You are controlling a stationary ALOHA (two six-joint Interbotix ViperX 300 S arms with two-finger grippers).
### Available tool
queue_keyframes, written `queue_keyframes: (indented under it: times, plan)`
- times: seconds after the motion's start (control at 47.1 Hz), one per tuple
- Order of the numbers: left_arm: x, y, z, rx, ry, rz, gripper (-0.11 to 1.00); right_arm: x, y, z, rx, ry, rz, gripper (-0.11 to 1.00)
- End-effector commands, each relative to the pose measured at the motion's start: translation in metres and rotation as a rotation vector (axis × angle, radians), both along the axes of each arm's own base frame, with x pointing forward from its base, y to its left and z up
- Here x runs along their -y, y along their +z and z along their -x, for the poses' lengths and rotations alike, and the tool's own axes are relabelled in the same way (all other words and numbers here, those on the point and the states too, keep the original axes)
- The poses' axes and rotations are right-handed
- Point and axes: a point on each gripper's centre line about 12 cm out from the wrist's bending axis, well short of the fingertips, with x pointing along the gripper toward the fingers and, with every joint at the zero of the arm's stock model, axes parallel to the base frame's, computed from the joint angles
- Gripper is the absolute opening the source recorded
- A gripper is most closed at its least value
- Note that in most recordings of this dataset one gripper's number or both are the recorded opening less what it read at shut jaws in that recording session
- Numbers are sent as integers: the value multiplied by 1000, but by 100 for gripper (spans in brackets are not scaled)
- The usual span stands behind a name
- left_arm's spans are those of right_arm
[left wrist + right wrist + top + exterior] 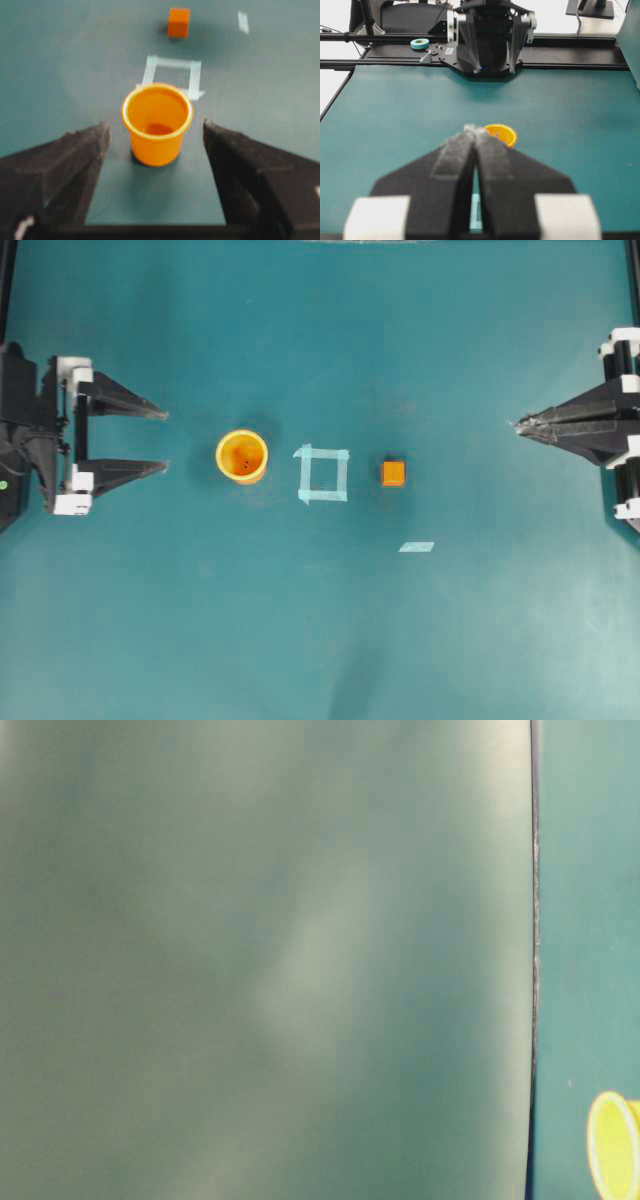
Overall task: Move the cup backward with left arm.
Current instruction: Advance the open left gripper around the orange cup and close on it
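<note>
The cup [242,456] is seen upright on the teal table [320,640], just left of a square outlined in pale tape [323,473]. The left gripper [165,440] is spread wide, nothing grasped; its fingertips are still moving, short of the cup, apart from it, with the cup lined up with the gap in the left wrist view [157,123]. An orange cube [393,473] is placed right of the tape square, with a loose tape strip [416,547] below it. The right gripper [518,426] is pressed closed on nothing, well apart from the cube. In the table-level view only the cup's rim [613,1144] is caught at the lower right corner.
</note>
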Motion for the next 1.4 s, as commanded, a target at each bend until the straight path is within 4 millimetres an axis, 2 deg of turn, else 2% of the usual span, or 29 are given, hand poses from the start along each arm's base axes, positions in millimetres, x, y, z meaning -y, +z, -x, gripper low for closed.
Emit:
queue_keyframes:
  times: [0.0, 0.127, 0.382, 0.552, 0.721, 1.061, 1.379]
  plan:
    - [-1, -7, -9, -26, 0, -5, 73, 0, 11, -2, 31, 1, -2, 0]
    - [0, -25, -20, -102, -14, -12, 73, 0, 11, -2, 28, 1, 0, 0]
    - [0, -45, -49, -133, -23, -17, 73, 0, 13, -2, 37, 1, -2, 0]
    - [5, -63, -61, -197, -44, -14, 74, 0, 14, -2, 38, 1, -3, 0]
    - [5, -74, -70, -225, -46, -14, 74, 0, 14, -2, 40, 1, -3, 0]
    - [-10, -74, -84, -196, -2, -16, 74, 0, 11, -2, 31, 1, 0, 0]
    - [-3, -72, -101, -177, -29, -30, 74, 0, 11, -2, 28, 0, 0, 0]
